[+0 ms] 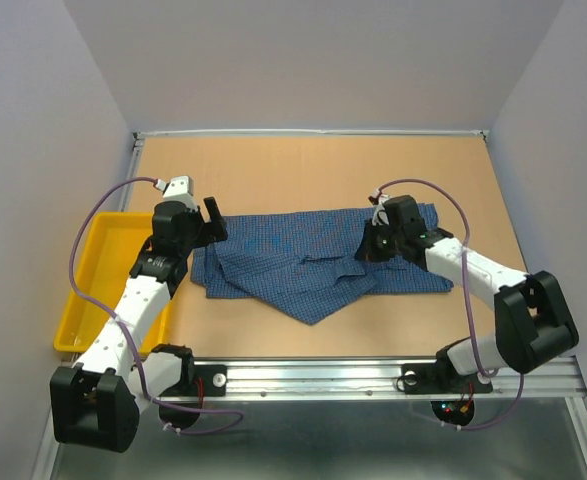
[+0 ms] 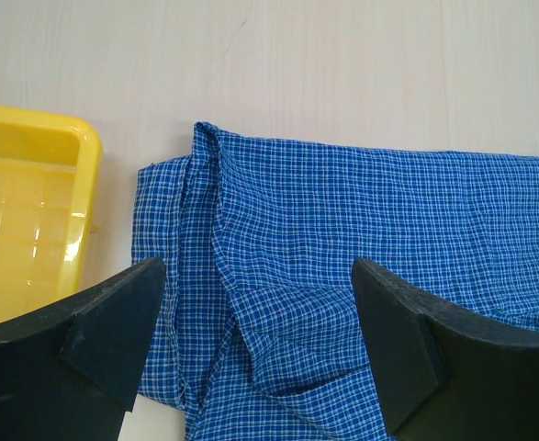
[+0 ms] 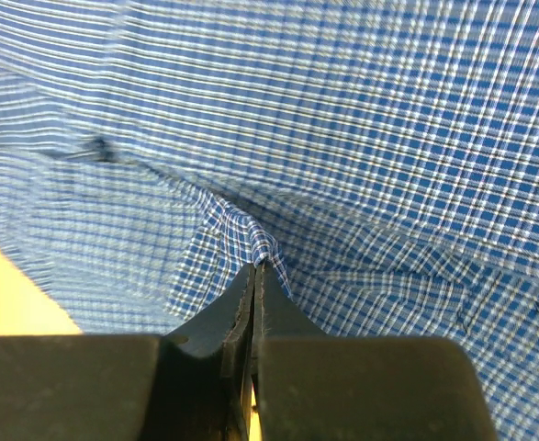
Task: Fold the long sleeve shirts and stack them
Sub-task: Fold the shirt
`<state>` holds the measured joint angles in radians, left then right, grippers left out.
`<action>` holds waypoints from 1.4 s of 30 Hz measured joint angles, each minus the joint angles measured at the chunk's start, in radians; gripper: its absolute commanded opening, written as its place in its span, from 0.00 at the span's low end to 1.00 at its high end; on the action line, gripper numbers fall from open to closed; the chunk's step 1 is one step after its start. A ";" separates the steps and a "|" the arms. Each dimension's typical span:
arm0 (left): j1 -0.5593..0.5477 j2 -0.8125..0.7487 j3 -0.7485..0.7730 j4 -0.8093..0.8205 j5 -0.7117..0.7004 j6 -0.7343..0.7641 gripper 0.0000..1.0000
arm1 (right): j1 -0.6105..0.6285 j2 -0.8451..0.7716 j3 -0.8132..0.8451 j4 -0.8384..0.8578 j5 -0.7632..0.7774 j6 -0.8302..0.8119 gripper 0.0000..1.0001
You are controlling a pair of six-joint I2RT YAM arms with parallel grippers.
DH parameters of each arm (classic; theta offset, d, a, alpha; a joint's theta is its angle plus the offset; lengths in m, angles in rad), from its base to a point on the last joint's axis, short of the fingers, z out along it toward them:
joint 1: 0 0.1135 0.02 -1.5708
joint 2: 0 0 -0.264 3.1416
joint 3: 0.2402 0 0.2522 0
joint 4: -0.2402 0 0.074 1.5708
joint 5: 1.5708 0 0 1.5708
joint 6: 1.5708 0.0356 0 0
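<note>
A blue checked long sleeve shirt (image 1: 313, 262) lies partly folded across the middle of the table, one corner pointing toward the near edge. My left gripper (image 1: 211, 222) hovers open over the shirt's left end (image 2: 278, 248), its black fingers (image 2: 113, 326) standing wide apart above the folds. My right gripper (image 1: 371, 245) is down on the right part of the shirt, shut on a small pinched ridge of the checked cloth (image 3: 241, 230) at its fingertips (image 3: 256, 268).
A yellow tray (image 1: 98, 270) sits at the table's left edge, close to the shirt's left end, and shows as a yellow tray (image 2: 30, 202) in the left wrist view. Bare wooden tabletop (image 1: 313, 170) lies behind the shirt. A metal rail runs along the near edge.
</note>
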<state>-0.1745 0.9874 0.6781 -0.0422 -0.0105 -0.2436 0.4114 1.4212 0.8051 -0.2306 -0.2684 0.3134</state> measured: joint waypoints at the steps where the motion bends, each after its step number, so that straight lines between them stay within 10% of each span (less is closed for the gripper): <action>1: 0.000 0.000 0.000 0.000 0.000 0.000 0.95 | 0.000 -0.019 0.004 -0.006 -0.003 -0.001 0.01; 14: 0.000 0.002 0.000 0.000 0.013 0.000 0.95 | 0.000 -0.052 0.372 -0.103 0.217 -0.039 0.01; 42: -0.060 0.289 0.124 0.034 0.280 -0.108 0.92 | -0.083 0.178 0.370 -0.136 0.528 -0.018 0.00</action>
<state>-0.2340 1.2766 0.8017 -0.0078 0.2691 -0.3511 0.3283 1.5990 1.1755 -0.3668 0.2596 0.2958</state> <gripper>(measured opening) 0.926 0.012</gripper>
